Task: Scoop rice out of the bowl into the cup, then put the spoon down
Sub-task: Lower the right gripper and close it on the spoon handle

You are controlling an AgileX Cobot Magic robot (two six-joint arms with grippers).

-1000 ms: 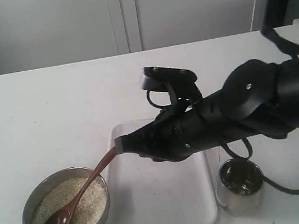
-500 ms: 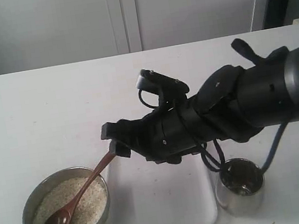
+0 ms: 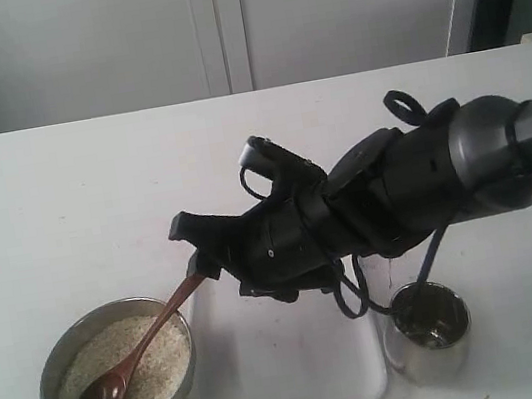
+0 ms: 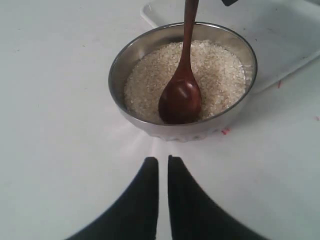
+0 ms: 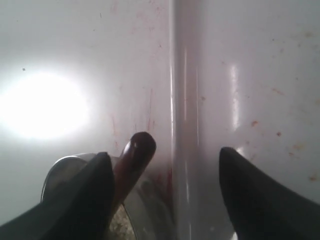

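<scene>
- Two arms, only one of them in the exterior view: the right arm lies low and stretched from the tabletop's right edge across the white tray (image 3: 291,357).
- The right gripper (image 3: 193,246) points at the bowl (image 3: 109,306) near the front-left corner.
- Its fingers are spread wide and grip nothing. The tip of the spoon (image 3: 151,334) handle sits right at the lower one; contact cannot be told.
- The spoon's oval end rests on the rice (image 3: 164,355), and its handle leans over the bowl rim toward the tray.
- The cup (image 3: 431,356) stands by the front edge, right of the tray and apart from the arm.
- Only the left wrist view shows the left gripper (image 4: 161,159): its fingers are pressed almost together, empty, short of the bowl on the bare tabletop (image 4: 55,125).
- Only the right wrist view shows the handle tip hard beside one finger (image 5: 87,195).
</scene>
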